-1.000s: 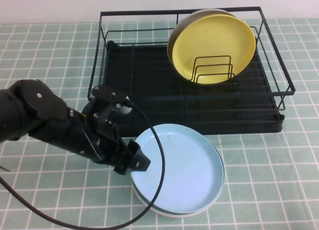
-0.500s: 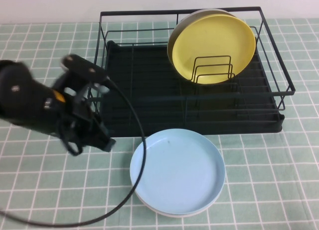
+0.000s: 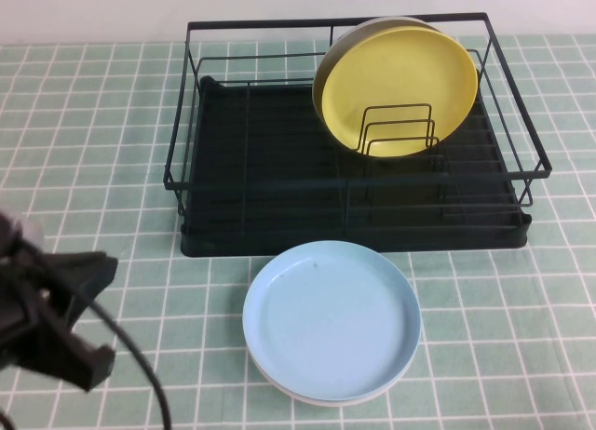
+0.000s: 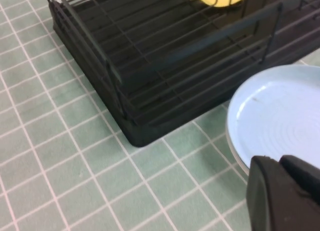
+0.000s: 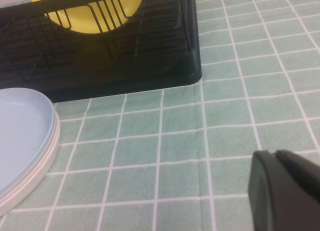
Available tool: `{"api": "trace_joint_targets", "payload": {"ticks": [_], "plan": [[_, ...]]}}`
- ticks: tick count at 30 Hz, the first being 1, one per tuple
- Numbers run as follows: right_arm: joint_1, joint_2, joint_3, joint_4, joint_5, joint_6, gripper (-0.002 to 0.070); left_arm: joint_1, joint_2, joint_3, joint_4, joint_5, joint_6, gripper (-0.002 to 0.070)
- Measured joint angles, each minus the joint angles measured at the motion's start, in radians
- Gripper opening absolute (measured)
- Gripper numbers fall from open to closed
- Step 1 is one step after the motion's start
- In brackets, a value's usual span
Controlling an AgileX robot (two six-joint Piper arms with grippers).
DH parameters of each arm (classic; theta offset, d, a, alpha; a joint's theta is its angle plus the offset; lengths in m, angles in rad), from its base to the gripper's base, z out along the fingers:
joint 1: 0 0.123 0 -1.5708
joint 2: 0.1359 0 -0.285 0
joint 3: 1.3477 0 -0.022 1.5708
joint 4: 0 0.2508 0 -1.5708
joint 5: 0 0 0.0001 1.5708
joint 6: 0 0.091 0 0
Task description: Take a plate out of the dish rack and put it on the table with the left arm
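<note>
The sky-blue plate [image 3: 331, 320] lies flat on the tiled table [image 3: 112, 123] in front of the black dish rack [image 3: 270, 183], stacked on a paler plate whose rim [image 3: 317, 399] shows beneath it. It also shows in the left wrist view [image 4: 280, 116] and the right wrist view [image 5: 20, 136]. My left gripper [image 3: 93, 363] is at the table's front left, well clear of the plate, shut and empty [image 4: 281, 163]. My right gripper [image 5: 274, 156] is shut and empty over bare tiles to the right of the plates; it is out of the high view.
A yellow plate [image 3: 396, 90] stands upright in the wire dividers at the rack's back right, with a darker plate just behind it. The rack's left half holds nothing. The left arm's black cable [image 3: 140, 374] trails over the front left tiles.
My left arm has drawn back from the blue plate's left rim to the front left corner. The plate stays flat on the table where it was let go.
</note>
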Motion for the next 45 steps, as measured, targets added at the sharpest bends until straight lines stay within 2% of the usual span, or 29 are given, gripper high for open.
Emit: {"api": "trace_joint_targets", "payload": {"ticks": [11, 15, 18, 25, 27, 30, 34, 36, 40, 45], "plan": [[0.000, 0.000, 0.000, 0.000, 0.000, 0.000, -0.0018, 0.000, -0.048, 0.039, 0.025, 0.042, -0.005, 0.0000], [0.000, 0.000, 0.000, 0.000, 0.000, 0.000, -0.0018, 0.000, -0.083, 0.099, -0.016, 0.021, -0.007, -0.0001], [0.000, 0.000, 0.000, 0.000, 0.000, 0.000, -0.0018, 0.000, -0.153, 0.200, -0.026, -0.074, -0.009, -0.0001], [0.000, 0.000, 0.000, 0.000, 0.000, 0.000, -0.0018, 0.000, -0.423, 0.553, -0.025, -0.464, -0.055, -0.0001], [0.000, 0.000, 0.000, 0.000, 0.000, 0.000, -0.0018, 0.000, -0.519, 0.622, 0.003, -0.505, -0.086, -0.0001], [0.000, 0.000, 0.000, 0.000, 0.000, 0.000, -0.0018, 0.028, -0.637, 0.648, 0.078, -0.455, -0.110, -0.0001], [0.000, 0.000, 0.000, 0.000, 0.000, 0.000, -0.0018, 0.106, -0.746, 0.649, 0.254, -0.306, -0.119, -0.0001], [0.000, 0.000, 0.000, 0.000, 0.000, 0.000, -0.0018, 0.146, -0.762, 0.649, 0.295, -0.256, -0.119, -0.0001], [0.000, 0.000, 0.000, 0.000, 0.000, 0.000, -0.0018, 0.210, -0.764, 0.649, 0.237, -0.199, -0.119, -0.0001], [0.000, 0.000, 0.000, 0.000, 0.000, 0.000, -0.0018, 0.224, -0.764, 0.650, 0.181, -0.185, -0.119, -0.0001]]}}
